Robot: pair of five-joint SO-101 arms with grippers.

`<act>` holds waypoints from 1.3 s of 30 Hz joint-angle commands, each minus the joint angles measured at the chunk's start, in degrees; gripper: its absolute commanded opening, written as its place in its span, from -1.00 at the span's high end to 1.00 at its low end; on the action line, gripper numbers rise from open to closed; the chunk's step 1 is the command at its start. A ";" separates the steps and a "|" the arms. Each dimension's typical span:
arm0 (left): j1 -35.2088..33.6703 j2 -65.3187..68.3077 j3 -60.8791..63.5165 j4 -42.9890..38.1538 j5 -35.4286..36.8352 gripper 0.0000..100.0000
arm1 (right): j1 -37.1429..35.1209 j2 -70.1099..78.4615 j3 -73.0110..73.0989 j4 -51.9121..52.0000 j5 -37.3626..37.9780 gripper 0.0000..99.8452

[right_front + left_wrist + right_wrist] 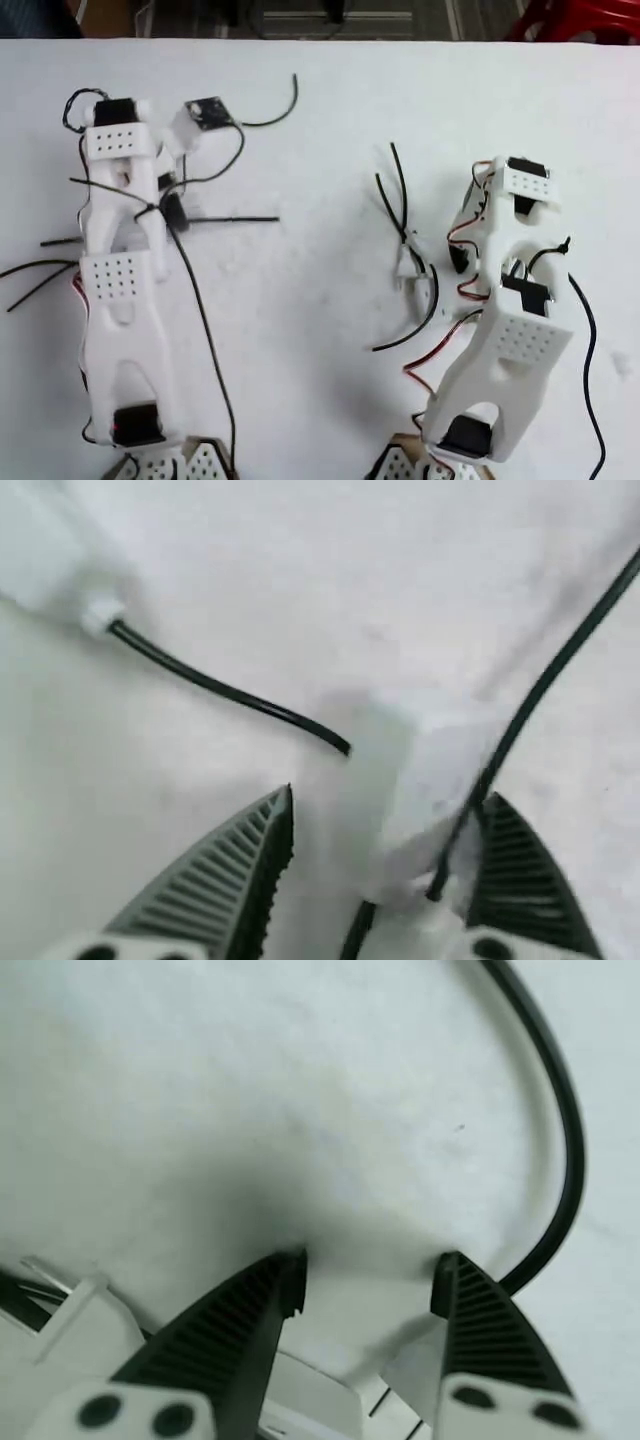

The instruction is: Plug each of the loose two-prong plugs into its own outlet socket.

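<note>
Two robot arms over a white tabletop [320,350] with loose plugs and black cords.
The left end effector [389,795] is open. A blurry white block [400,770] sits between its two fingers, close to one finger and with a gap at the other, and a thin black wire [540,690] crosses over that block. Seen from above, this arm is on the 9 o'clock side of the tabletop, and a white piece with a dark face [205,113] lies at about 11 o'clock. A small white plug [408,265] lies flat near 3 o'clock from the middle, with black wires running out of both its ends. The right end effector [372,1256] is open too, low over bare tabletop, near the 3 o'clock side of that plug. A thick black cord [565,1160] bends around one of its fingers.
</note>
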 commanded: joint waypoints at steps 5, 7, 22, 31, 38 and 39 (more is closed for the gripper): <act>3.12 0.40 -0.62 -0.88 -0.79 0.90 | -0.31 0.66 -2.02 -1.27 0.18 0.58; 3.47 0.66 -0.70 1.32 -0.79 0.88 | -0.31 0.66 -2.02 -1.27 0.18 0.58; 8.92 -17.01 15.47 4.66 3.69 0.88 | -0.31 0.66 -2.02 -1.54 0.26 0.58; 22.73 -48.75 58.29 4.13 3.78 0.88 | -0.31 0.66 -2.02 -1.63 0.26 0.58; 30.29 -58.59 81.76 -3.78 10.99 0.88 | -0.13 0.66 -2.02 -1.63 0.35 0.58; 31.16 -59.12 84.75 -5.45 11.69 0.88 | -0.13 0.66 -2.02 -1.63 0.35 0.58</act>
